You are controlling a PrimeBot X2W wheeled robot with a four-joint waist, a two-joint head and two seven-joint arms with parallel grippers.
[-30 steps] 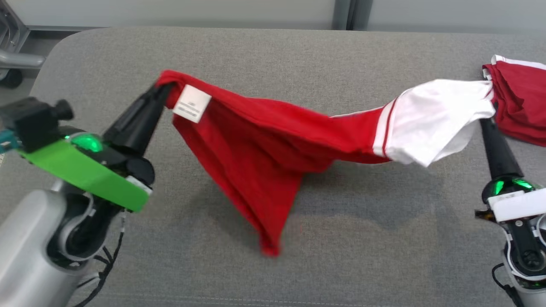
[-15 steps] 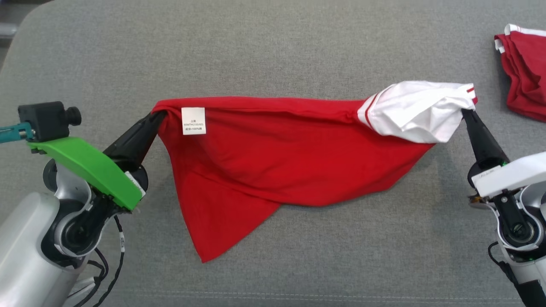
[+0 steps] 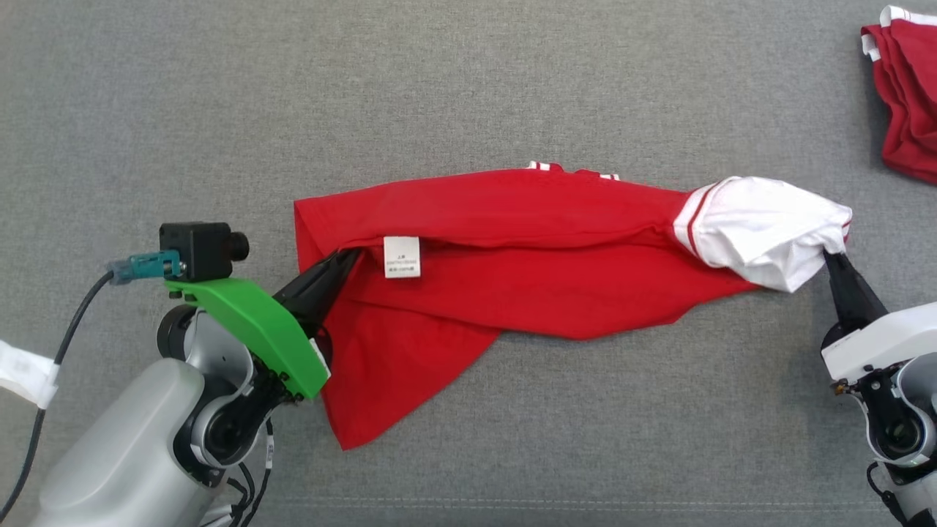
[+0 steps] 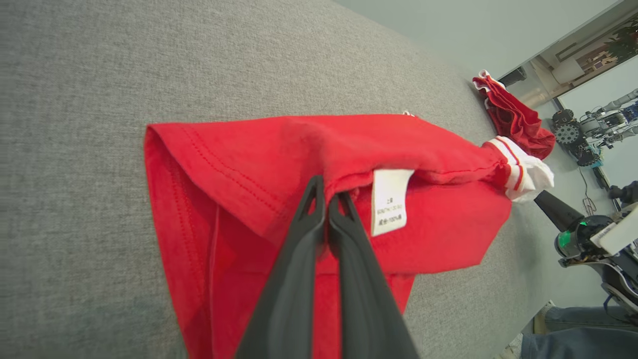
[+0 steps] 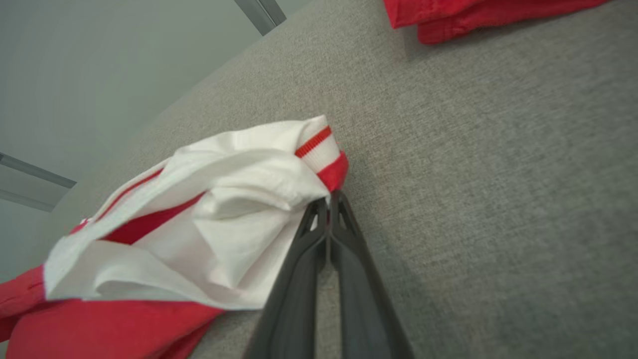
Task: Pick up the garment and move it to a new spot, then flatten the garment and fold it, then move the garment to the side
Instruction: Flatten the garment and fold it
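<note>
red cotton tee w/ white sleeve point(image 3: 512, 278) now lowered onto grey fabric worktop point(image 3: 468, 88); left fingers point(image 3: 322, 282) pinch hem, right fingers point(image 3: 849, 293) pinch sleeve, stretched apart prob to flatten it.

Grey fabric bench point(image 3: 468, 88) with red clothes lying on it.
A red garment point(image 3: 512, 249) stretches sideways across the middle, its white sleeve point(image 3: 754, 230) at the right end and a white label point(image 3: 402, 257) near the left. Well to the garment's right and farther back lies a bunched red pile point(image 3: 908, 102). A stitched seam point(image 3: 585, 505) runs in front of the garment.
</note>
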